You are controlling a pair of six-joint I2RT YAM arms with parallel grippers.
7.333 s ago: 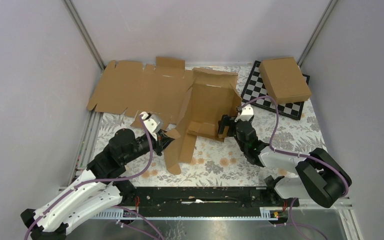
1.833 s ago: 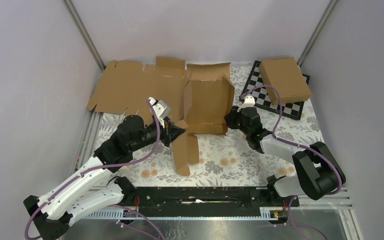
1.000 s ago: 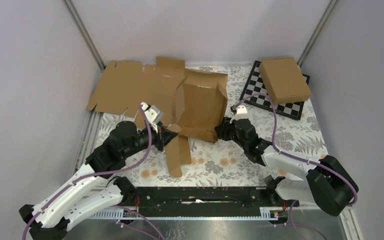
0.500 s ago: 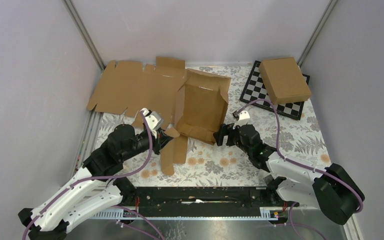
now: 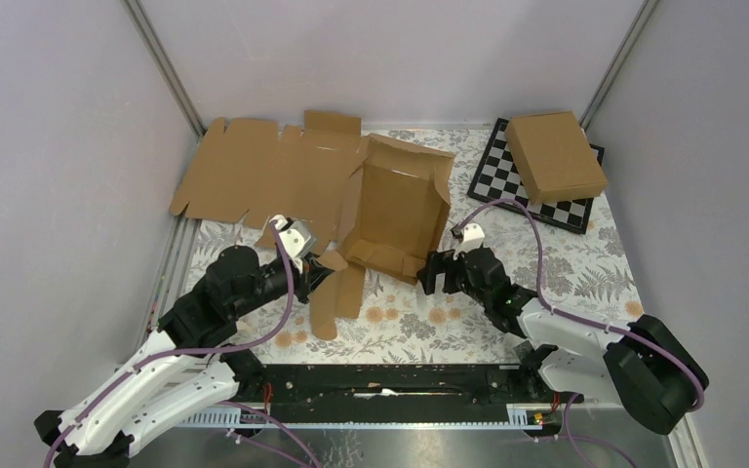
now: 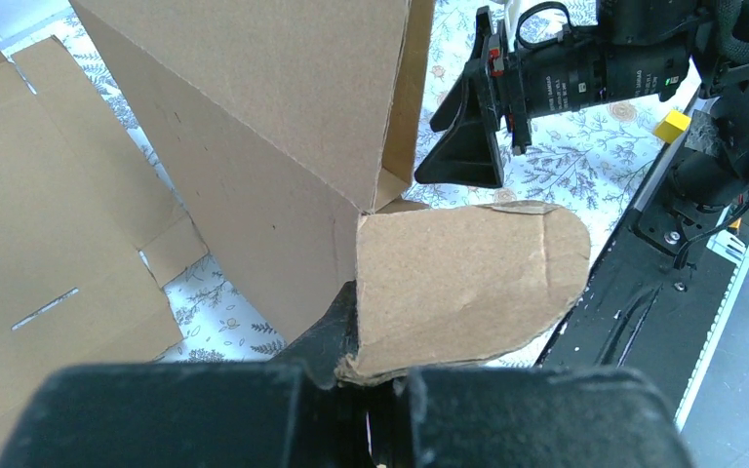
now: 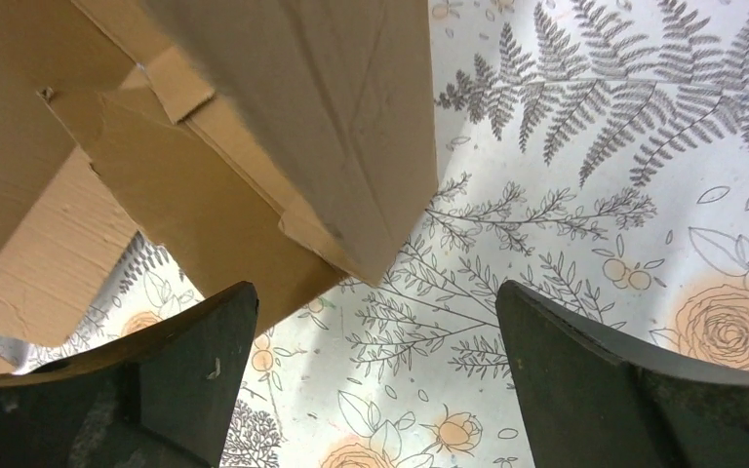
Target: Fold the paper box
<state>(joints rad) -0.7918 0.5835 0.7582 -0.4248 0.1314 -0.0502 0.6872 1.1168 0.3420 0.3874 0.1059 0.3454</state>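
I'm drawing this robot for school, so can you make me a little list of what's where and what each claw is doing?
paper box: half folded, walls up, on the flowery table
left gripper: shut on a rounded flap of the paper box
right gripper: open, holding nothing, by the box's near corner
flat cardboard sheet: lying behind the box, to the left
chessboard: far right, with a closed brown box on it
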